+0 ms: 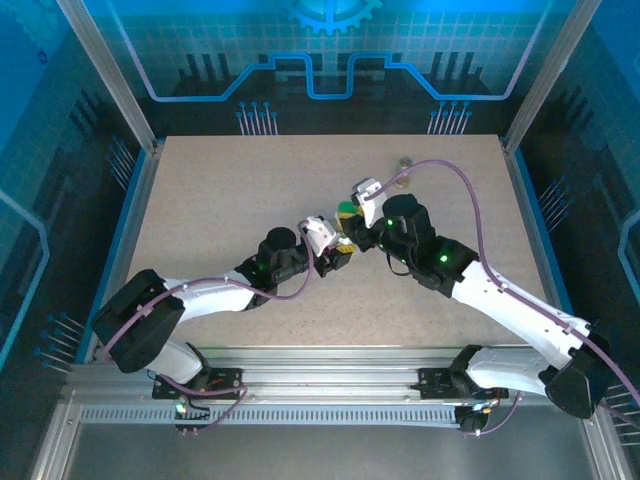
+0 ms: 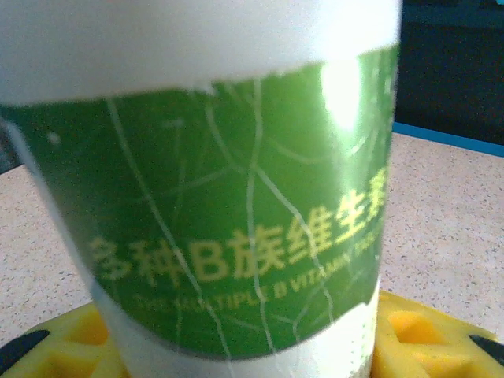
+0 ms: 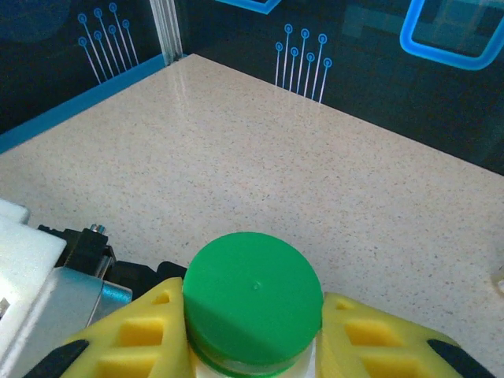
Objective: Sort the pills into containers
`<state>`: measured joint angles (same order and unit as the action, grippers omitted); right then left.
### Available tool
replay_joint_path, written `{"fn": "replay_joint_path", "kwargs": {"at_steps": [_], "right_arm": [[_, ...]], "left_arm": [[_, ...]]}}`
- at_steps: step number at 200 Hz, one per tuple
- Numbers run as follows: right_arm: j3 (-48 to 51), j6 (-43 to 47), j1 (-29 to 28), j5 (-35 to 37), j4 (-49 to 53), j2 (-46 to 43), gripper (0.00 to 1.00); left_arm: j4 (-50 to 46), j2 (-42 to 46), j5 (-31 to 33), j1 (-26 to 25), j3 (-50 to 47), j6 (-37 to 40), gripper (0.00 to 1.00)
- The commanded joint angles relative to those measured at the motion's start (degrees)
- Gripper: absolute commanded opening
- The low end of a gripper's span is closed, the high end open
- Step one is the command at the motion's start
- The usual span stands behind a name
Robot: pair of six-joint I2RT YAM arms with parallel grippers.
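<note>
A: What do we see on the table (image 1: 220, 200) from above?

B: We see a pale, speckled table inside a blue-lit enclosure. Two white arms reach in from the near edge and meet near its middle. The left gripper (image 1: 340, 255) and the right gripper (image 1: 352, 224) are almost touching. Both are at one small white bottle (image 2: 236, 102).

A: How does the left one hold it?

B: In the left wrist view we look straight at the bottle's side, very close and a little blurred. A shiny green label (image 2: 236, 220) wraps it, with yellow Chinese characters and small print that reads "multiple B vitamin". Yellow fingers (image 2: 429, 331) show at both lower corners, one on each side of the bottle's body. We read the left jaws as clamped on the bottle.

A: And the right?

B: In the right wrist view we look down on the round green cap (image 3: 253, 295). Yellow fingers (image 3: 142, 335) press against it from left and right, so the right jaws are closed on the cap. The white and metal body of the left gripper sits just beside it, at the lower left of that view.

A: Is the bottle standing on the table?

B: We cannot tell, because the grippers hide its base.

A: Anything else?

B: From above, a small pale thing (image 1: 405, 160) lies near the table's far edge, well apart from the grippers. It is too small for us to name.
</note>
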<state>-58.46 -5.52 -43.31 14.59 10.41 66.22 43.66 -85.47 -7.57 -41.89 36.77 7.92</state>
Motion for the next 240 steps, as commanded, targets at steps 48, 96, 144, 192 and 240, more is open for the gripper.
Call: {"fn": "replay_joint_path", "kwargs": {"at_steps": [48, 96, 144, 192, 240], "right_arm": [[-2.80, 15.09, 0.29, 12.67, 3.20, -0.84, 0.00], [-4.08, 12.06, 0.52, 5.82, 4.71, -2.20, 0.00], [-8.30, -7.22, 3.44, 0.65, 11.26, -3.77, 0.56], [-4.21, -23.17, 8.67, -8.79, 9.34, -6.54, 0.58], [-1.46, -31.19, 10.98, -17.82, 4.45, -3.83, 0.62]], "left_arm": [[-1.01, 1.65, -11.22, -2.55, 0.23, 4.38, 0.00], [1.23, 0.96, -10.56, -2.51, -0.16, 3.69, 0.00], [7.64, -1.08, -4.73, -2.51, -1.88, 2.75, 0.00], [10.30, -2.56, 3.54, -2.54, -1.03, 4.56, 0.00], [13.09, -2.95, 5.80, -2.51, -1.08, 3.39, 0.00]]}}
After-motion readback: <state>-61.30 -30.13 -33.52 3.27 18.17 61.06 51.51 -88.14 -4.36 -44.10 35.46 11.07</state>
